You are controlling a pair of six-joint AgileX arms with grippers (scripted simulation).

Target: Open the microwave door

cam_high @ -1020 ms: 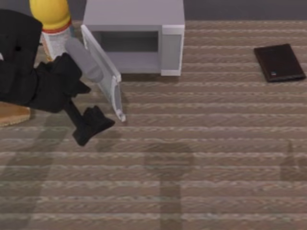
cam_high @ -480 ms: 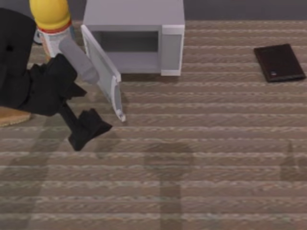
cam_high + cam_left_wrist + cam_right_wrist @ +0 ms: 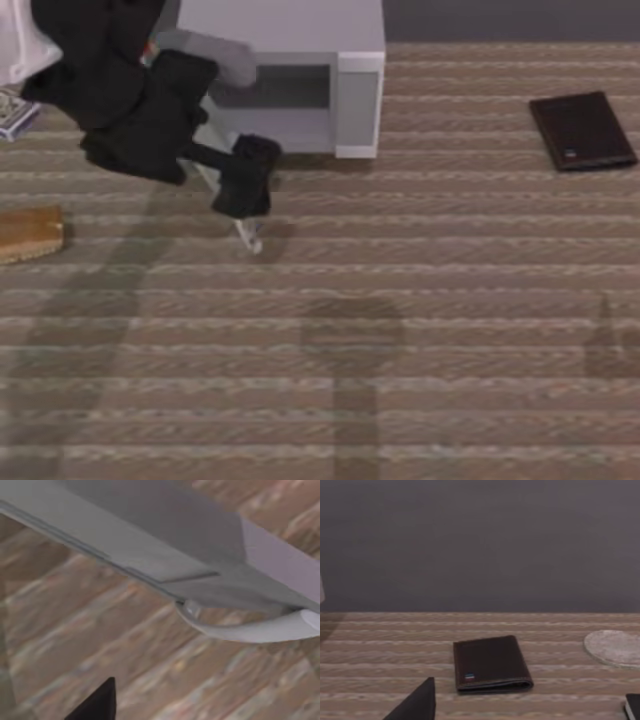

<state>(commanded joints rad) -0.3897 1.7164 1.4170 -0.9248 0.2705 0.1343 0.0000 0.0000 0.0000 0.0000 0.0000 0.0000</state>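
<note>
Wood table | left gripper upper left of top view, over door, whose handle shows beneath it; grip cannot be told | microwave top centre, door ajar | wallet upper right

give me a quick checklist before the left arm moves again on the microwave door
1. Microwave cavity exposed: ok, its opening shows.
2. Door swung out: ok, its free edge sticks out toward the table's front.
3. Left hand near the door: ok, it hangs over the door panel.
4. Left hand's grip on the door handle: cannot tell.
5. Black wallet clear of the door's swing: ok, far on the right.
6. Right arm: out of the top view.
</note>
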